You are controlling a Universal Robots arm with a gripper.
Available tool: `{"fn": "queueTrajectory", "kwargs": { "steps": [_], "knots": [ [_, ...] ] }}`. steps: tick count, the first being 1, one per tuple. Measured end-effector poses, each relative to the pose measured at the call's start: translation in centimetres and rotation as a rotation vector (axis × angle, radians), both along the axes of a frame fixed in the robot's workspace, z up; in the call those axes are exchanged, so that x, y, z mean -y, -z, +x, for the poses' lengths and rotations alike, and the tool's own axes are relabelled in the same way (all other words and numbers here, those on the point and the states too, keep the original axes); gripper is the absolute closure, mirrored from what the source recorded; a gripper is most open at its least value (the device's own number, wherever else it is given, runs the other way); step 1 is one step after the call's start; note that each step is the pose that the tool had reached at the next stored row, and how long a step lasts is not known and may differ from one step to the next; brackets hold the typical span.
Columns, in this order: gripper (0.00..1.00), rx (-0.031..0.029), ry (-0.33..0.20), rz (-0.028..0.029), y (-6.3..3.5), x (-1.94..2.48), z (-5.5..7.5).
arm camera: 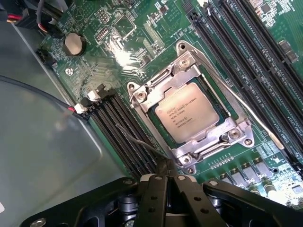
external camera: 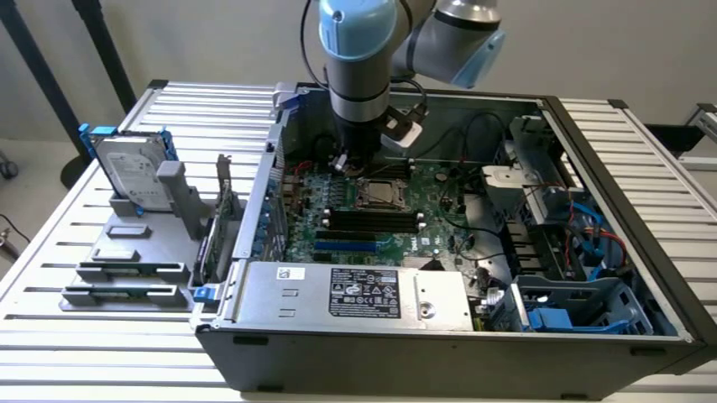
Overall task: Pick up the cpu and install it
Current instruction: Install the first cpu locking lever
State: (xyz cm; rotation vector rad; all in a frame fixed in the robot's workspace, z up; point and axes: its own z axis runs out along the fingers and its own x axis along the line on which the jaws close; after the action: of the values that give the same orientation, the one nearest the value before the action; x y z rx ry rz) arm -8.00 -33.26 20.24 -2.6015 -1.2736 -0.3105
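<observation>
So the cpu (arm camera: pixel 188 112) is already sitting in its socket (arm camera: pixel 189 111) on the motherboard (external camera: pixel 370 210), silver lid up, printed side showing, with the metal load frame around it. In the exterior view the socket is about mid-board inside the open case (external camera: pixel 448 319), which sits on the slatted bench (external camera: pixel 67 252), toward the bench's far edge rather than the near one.

The gripper (arm camera: pixel 165 187) hangs just off the socket, not over it. From the wrist view the jaws look pressed together into a narrow tip with nothing between them, and that tip is right by one corner of the socket frame, beside the black RAM slots (arm camera: pixel 123 137). The chip lies straight ahead of the tip, across the frame's edge, close but not touching. It's square, so there's no real long axis; what matters is that its sides sit at a diagonal to the jaws' line.

In the exterior view the arm (external camera: pixel 361 75) comes straight down into the case and the tool end is over the board just past the socket, toward the far side of the case. I think a thin grey wire (arm camera: pixel 137 139) crosses the slots near the tip, but it's hard to say what it is.

The hard drive (external camera: pixel 133 172) stands in its grey holder (external camera: pixel 123 252) near the exterior view's left edge of the bench, well apart from all this.
</observation>
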Motion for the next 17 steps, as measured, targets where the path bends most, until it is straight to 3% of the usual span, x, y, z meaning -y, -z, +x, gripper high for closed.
{"fn": "queueTrajectory", "kwargs": {
  "steps": [6, 17],
  "knots": [
    [0.89, -0.0053, -0.002, -0.0085, 0.18, -0.39, 0.1],
    [0.89, -0.0317, -0.012, -0.0135, 0.26, -0.51, 1.3]
  ]
}}
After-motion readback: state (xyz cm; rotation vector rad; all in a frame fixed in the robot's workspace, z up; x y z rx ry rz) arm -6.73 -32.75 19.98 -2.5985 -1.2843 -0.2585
